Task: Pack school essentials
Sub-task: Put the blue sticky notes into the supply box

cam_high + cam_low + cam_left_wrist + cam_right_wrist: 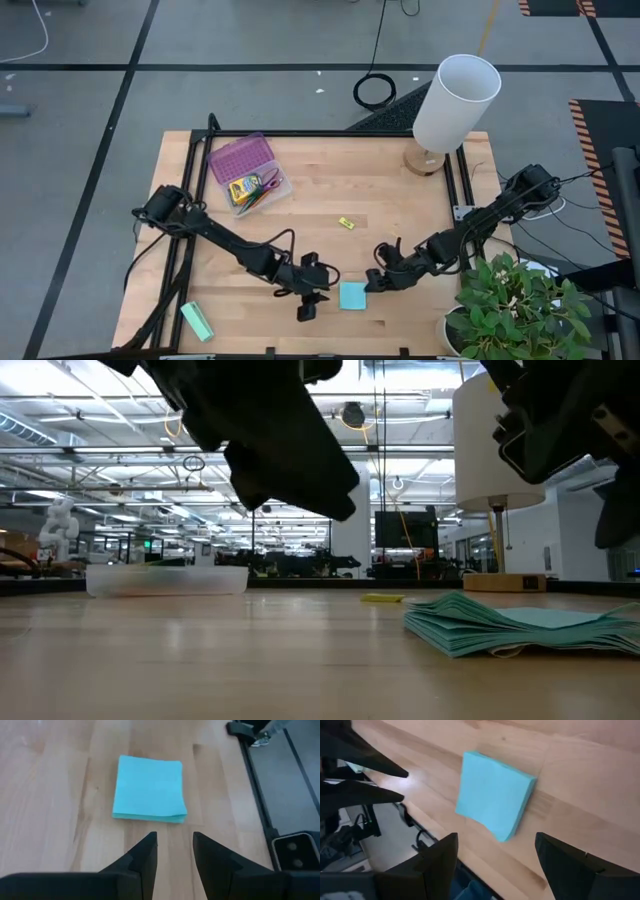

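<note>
Table [400,200] of pale wood carries the cyan square sticky-note pad [352,296], lying flat. Left gripper [309,303] sits just beside the pad, jaws slightly parted, empty. Right gripper [381,281] is just beside it opposite, jaws wide, empty. Judgement: pad light, soft, loose sheets fan; pinch opposite edges

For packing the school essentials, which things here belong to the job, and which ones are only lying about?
Belong to the job:
- cyan sticky-note pad, between both grippers
- clear case holding scissors, pens and crayon box
- small yellow piece
- left gripper, right gripper

Only lying about:
- mint-green block
- lamp
- potted plant
</note>
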### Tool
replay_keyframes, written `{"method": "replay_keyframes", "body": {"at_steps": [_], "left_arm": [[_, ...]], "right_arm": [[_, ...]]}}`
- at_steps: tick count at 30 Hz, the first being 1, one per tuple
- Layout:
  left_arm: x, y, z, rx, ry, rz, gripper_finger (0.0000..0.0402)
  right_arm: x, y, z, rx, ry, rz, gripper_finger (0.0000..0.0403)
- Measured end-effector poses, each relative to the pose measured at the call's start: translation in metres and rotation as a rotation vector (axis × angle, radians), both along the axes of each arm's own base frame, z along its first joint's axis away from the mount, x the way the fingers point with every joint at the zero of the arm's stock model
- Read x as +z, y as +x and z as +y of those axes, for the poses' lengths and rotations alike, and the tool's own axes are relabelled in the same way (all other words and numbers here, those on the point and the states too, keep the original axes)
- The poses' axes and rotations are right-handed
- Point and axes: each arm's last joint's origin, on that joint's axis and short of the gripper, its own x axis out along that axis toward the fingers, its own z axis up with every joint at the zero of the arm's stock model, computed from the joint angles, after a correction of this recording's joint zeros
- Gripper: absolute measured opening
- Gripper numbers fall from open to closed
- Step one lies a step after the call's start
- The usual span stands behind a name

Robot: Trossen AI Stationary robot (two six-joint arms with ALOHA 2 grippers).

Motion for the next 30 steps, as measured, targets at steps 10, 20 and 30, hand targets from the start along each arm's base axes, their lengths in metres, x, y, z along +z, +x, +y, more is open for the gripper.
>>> {"method": "replay_keyframes", "body": {"at_steps": [10, 20, 30], "left_arm": [[-0.014, 0.015, -0.002, 0.030, -0.037, -0.092, 0.0127], [-0.045, 0.031, -0.011, -0.018, -0.024, -0.089, 0.0127], [-0.054, 0.031, -0.001, 0.043, -0.002, -0.004, 0.0127]], "right_arm": [[-0.008, -0.004, -0.005, -0.040, -0.073, -0.011, 0.0258], [-0.016, -0.002, -0.004, -0.021, -0.102, 0.007, 0.0258], [-0.020, -0.001, -0.003, -0.021, -0.103, 0.016, 0.0258]]}}
